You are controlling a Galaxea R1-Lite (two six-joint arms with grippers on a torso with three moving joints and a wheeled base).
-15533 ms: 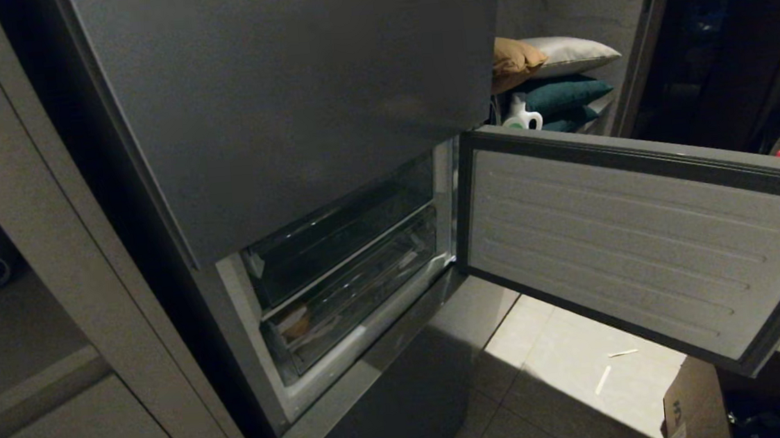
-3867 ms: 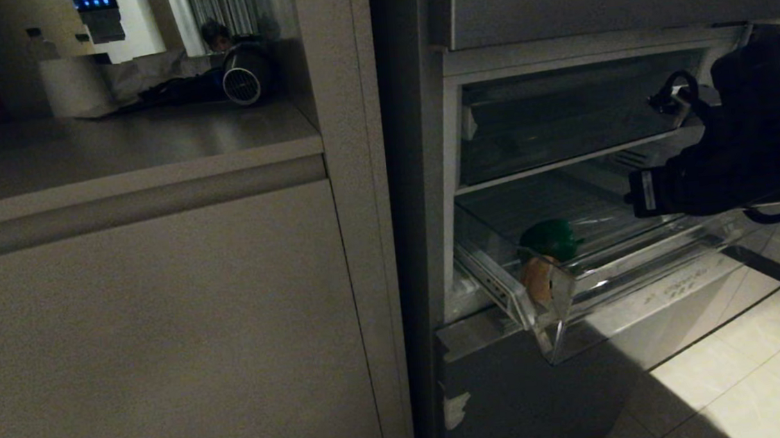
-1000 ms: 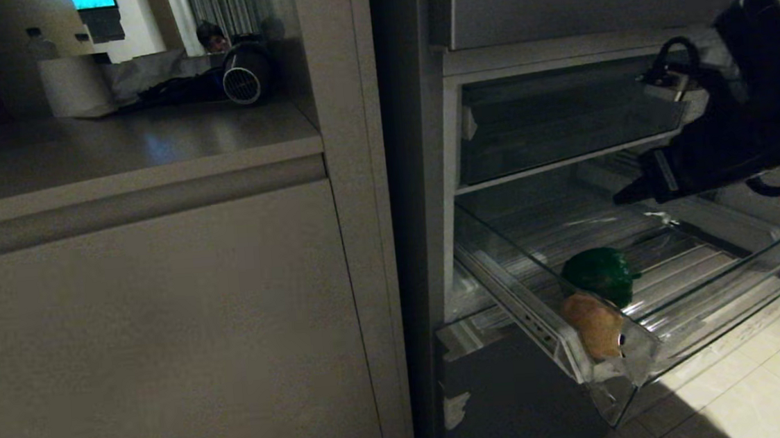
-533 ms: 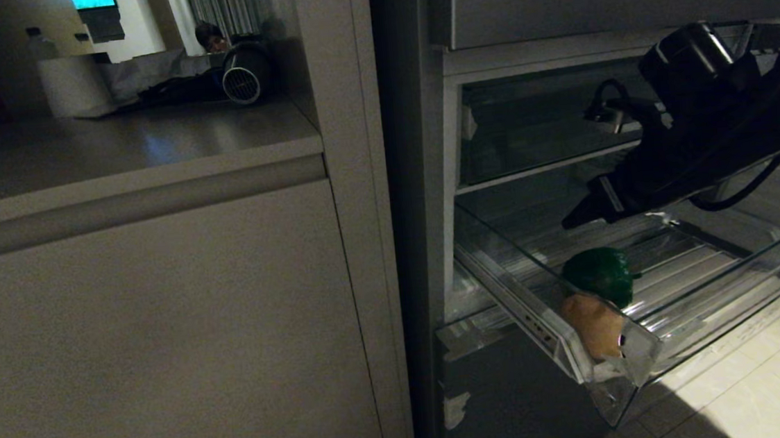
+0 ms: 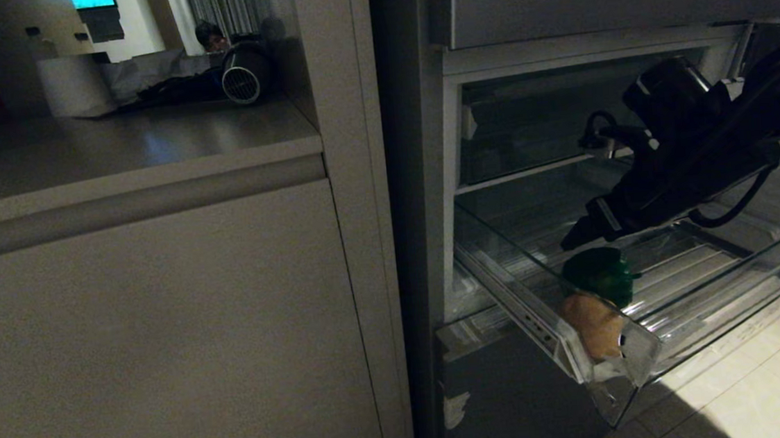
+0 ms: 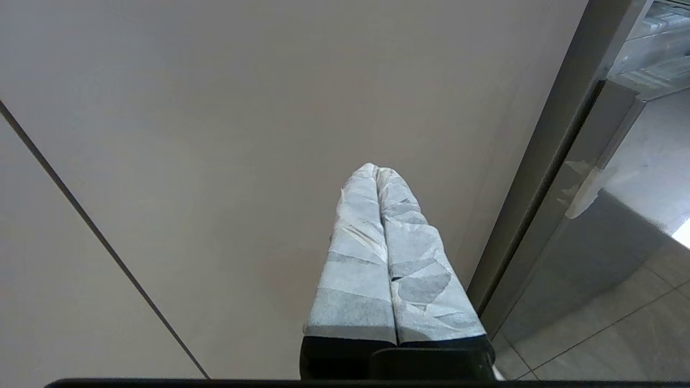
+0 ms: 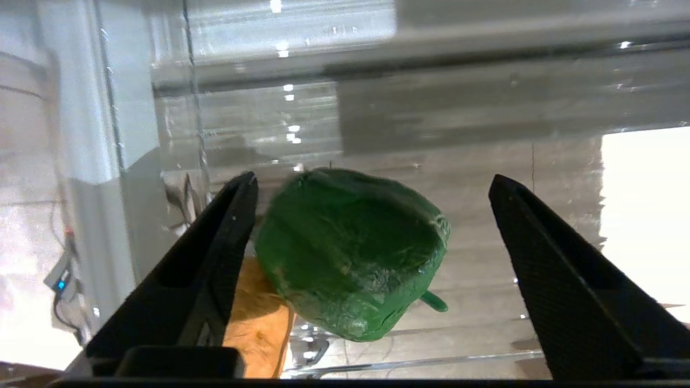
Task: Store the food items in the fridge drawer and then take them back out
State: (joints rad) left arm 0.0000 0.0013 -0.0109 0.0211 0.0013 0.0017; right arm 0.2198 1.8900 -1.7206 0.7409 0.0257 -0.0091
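Right tool (image 7: 372,237) wide, fingers flanking green pepper (image 7: 350,250) beside potato (image 5: 595,332) at fridge drawer (image 5: 717,304) front corner. Left tool (image 6: 377,172) closed, empty.

1. We see the fridge drawer (image 5: 716,291) pulled out, its clear front toward the floor tiles.
2. On its ribbed bottom lie a green pepper (image 5: 600,275) and, touching it at the drawer's front corner, a tan potato (image 5: 594,334).
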